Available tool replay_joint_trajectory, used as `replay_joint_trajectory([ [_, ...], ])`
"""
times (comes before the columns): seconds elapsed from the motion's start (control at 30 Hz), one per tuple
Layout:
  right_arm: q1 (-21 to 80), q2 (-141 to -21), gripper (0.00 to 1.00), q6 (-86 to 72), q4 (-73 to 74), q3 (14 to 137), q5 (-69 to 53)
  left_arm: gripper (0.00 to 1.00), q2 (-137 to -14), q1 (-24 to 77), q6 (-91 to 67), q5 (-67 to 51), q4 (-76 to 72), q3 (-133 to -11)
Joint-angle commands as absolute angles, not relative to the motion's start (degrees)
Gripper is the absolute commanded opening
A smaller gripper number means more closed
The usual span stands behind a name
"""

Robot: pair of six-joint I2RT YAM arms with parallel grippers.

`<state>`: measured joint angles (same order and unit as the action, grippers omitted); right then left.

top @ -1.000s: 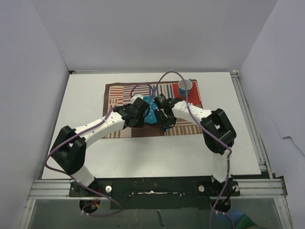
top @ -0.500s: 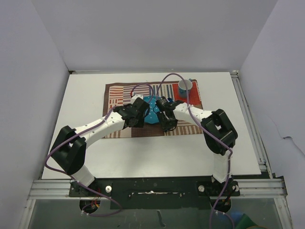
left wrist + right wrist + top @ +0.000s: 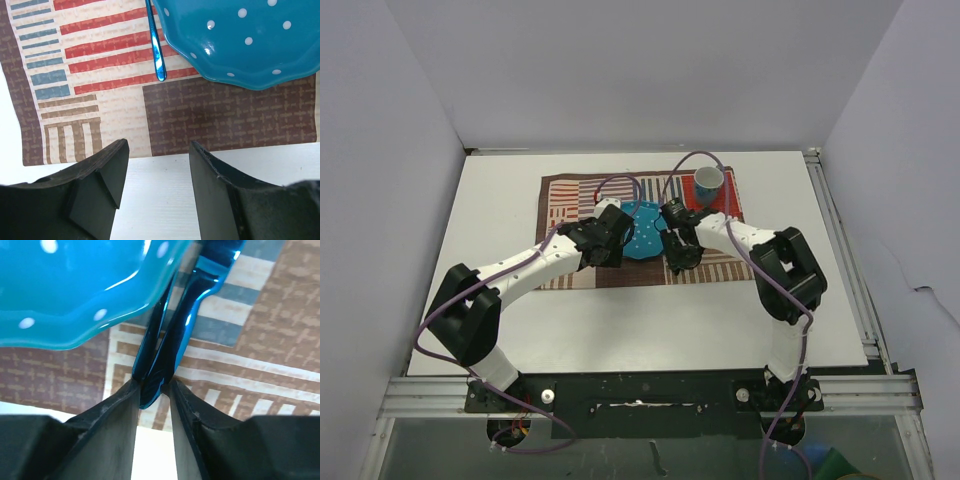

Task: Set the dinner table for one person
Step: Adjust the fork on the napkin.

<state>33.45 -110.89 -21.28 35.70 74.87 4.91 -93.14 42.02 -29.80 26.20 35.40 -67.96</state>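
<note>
On the far half of the dinner table (image 3: 500,330), a large white flat rectangular top with aluminium rails along its right and near edges, the following are entered.

1. Rectangular cloth mat (image 3: 565,200), patchwork of red, brown and blue stripes. It lies flat, about midway between the table's left and right edges and nearer its far edge than its near one.

2. Round turquoise plate with white dots and a scalloped rim (image 3: 645,240). It sits on the mat, towards the middle of the mat's near edge, between the two grippers.

3. Small cup, blue outside and white inside (image 3: 709,182). It stands upright at the mat's far right corner, well apart from the plate.

4. Slim glossy blue metal utensil handle (image 3: 156,50). It lies on the red-striped patch just beside the plate's rim (its working end runs out of the wrist view).

5. Left gripper (image 3: 157,190), black, with its fingers spread apart and nothing between them. It hovers over the mat's near edge, where brown cloth meets white table.

6. Right gripper (image 3: 154,390), black, on the plate's other side. Its fingers are clamped on the end of the glossy blue metal cutlery (image 3: 185,325), which runs away from them along the plate's rim. Whether this is one piece or two cannot be told.
</note>
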Motion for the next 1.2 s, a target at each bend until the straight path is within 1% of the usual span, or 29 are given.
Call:
replay_joint_trajectory([
  [0.0,29.50,-109.95,0.29,-18.93,37.99,73.21,9.28,0.53,-91.61,41.84,-30.23,27.05,35.02,-68.99],
  [0.1,28.37,-109.76,0.20,-18.55,37.73,73.00,8.91,0.53,-91.41,41.84,-30.15,27.26,35.15,-69.01],
  [0.13,28.00,-109.70,0.19,-18.42,37.59,72.89,8.76,0.53,-91.33,41.84,-30.15,27.30,35.20,-69.04],
  [0.37,26.25,-109.53,0.17,-17.56,37.21,72.36,8.29,0.53,-91.00,41.75,-30.15,27.28,35.24,-69.08],
  [0.77,26.06,-108.15,0.16,-17.27,36.45,71.66,8.08,0.52,-91.49,41.90,-30.31,26.85,34.64,-69.18],
  [0.8,26.02,-107.97,0.18,-17.19,36.32,71.57,8.13,0.53,-91.49,41.92,-30.32,26.81,34.55,-69.09],
  [0.9,26.06,-107.10,0.29,-17.09,35.78,71.43,8.22,0.52,-91.27,41.92,-30.34,26.83,34.50,-69.08],
  [1.0,26.08,-105.91,0.37,-16.88,35.84,71.83,8.33,0.53,-90.61,42.01,-30.26,26.88,34.41,-69.17],
  [1.1,26.02,-104.50,0.42,-16.75,36.12,72.60,8.53,0.53,-90.21,42.01,-29.99,27.13,34.30,-69.46],
  [1.17,26.02,-103.68,0.44,-16.70,36.36,73.04,8.53,0.53,-90.25,42.01,-29.97,27.16,34.42,-69.65],
])
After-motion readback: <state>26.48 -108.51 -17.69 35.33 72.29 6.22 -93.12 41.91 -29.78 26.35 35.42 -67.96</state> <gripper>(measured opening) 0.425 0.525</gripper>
